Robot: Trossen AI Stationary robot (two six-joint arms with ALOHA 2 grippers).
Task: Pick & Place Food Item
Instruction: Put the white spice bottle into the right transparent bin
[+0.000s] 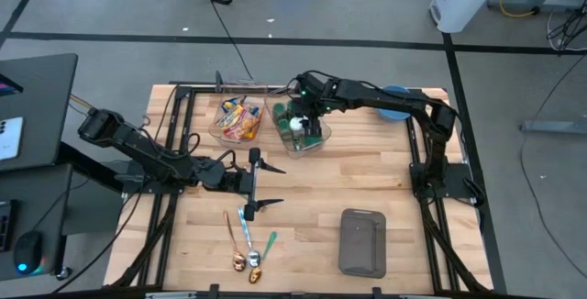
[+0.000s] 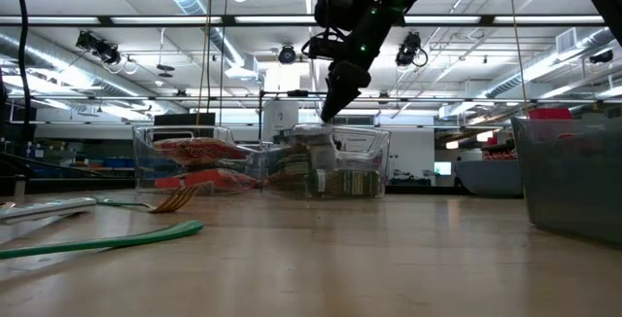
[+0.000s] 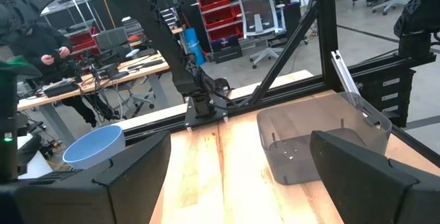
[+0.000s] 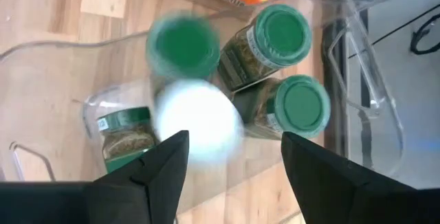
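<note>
While the left arm waits raised over the near-left part of the counter (image 1: pixel 367 166), its left gripper (image 1: pixel 254 181) pointing level with the fingers spread wide and nothing between them, the right arm reaches across from the far right side and hangs its right gripper (image 1: pixel 298 121) tilted downward over a clear bin (image 1: pixel 316 143) of spice jars (image 4: pixel 292 107). From the right wrist view the two dark fingers (image 4: pixel 155 172) stand apart (nothing is pinched between them), and below them sit the jars with green lids, some upright and one lying on its side, with a white-topped jar (image 4: pixel 198 121) blurred directly under the opening. From the low view the gripper sits above the rim of the bin, not touching the jars. Just beside that bin, to its left in the overhead view, is a second clear bin (image 1: pixel 220 127) filled with colourful snack packets (image 1: pixel 237 120). A blue bowl (image 1: pixel 394 102) rests at the far right edge behind the right arm. Nearer the front of the counter lie several spoons (image 1: pixel 246 244), one with a green handle, and to their right an empty grey container (image 1: pixel 362 242). Beyond the counter, in the left wrist view, a person (image 3: pixel 31 35) stands at a desk in the workshop.
</note>
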